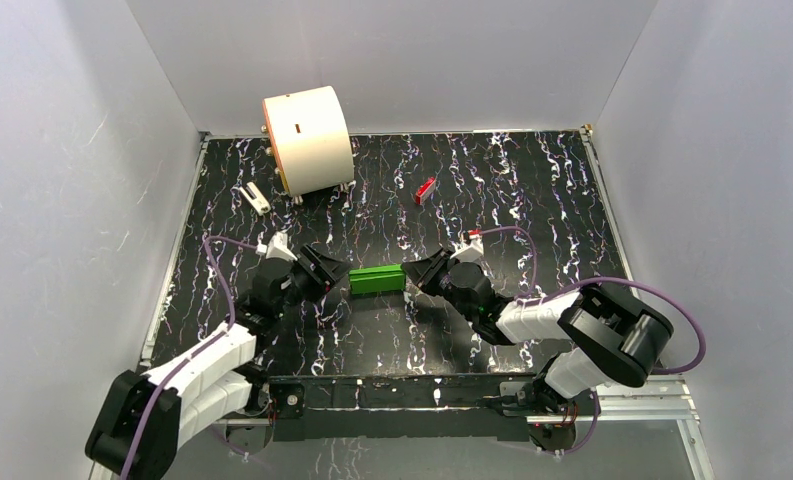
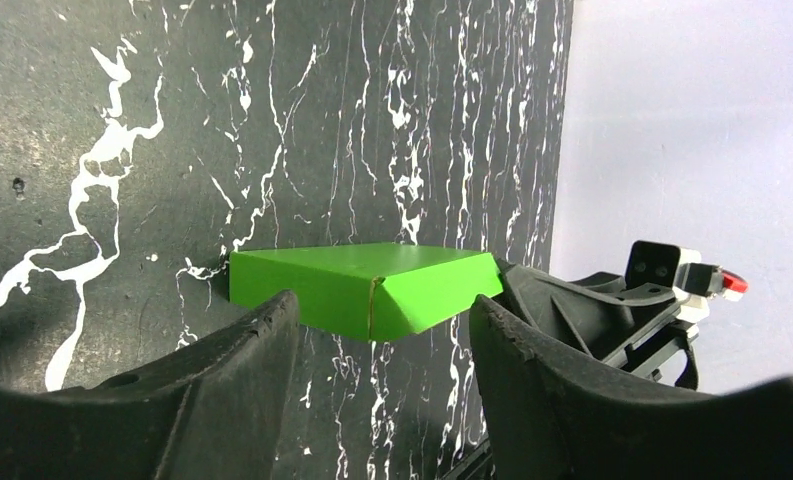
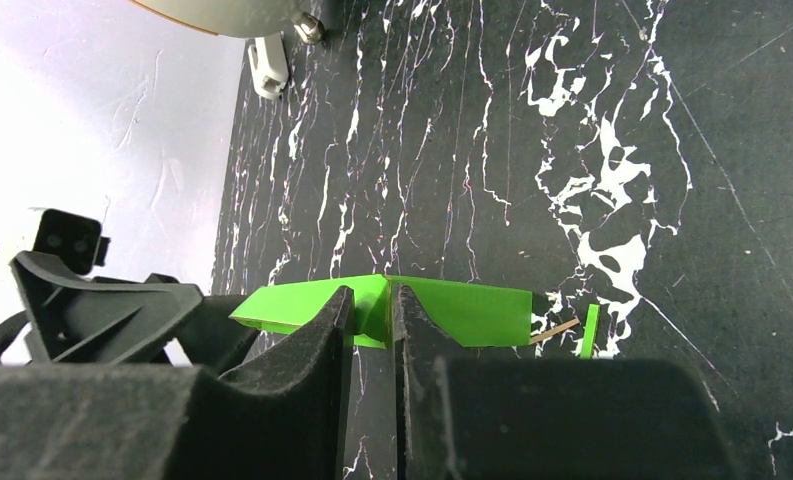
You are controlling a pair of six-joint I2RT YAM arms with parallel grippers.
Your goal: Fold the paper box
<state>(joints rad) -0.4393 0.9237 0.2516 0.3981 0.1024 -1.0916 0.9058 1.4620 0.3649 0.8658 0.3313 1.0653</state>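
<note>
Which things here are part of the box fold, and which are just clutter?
In the job: green paper box; right claw pinching its end; left claw open at the other end.
Lying about: cream cylinder; red block; small white piece.

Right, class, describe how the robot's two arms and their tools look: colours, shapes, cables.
The left arm and right arm have white shells between bulky black joints, and a purple cable loops along each. The left tool and right tool are matt black, each with two wedge-shaped, rough-textured fingers. A small white block with a black face sits at each wrist.
</note>
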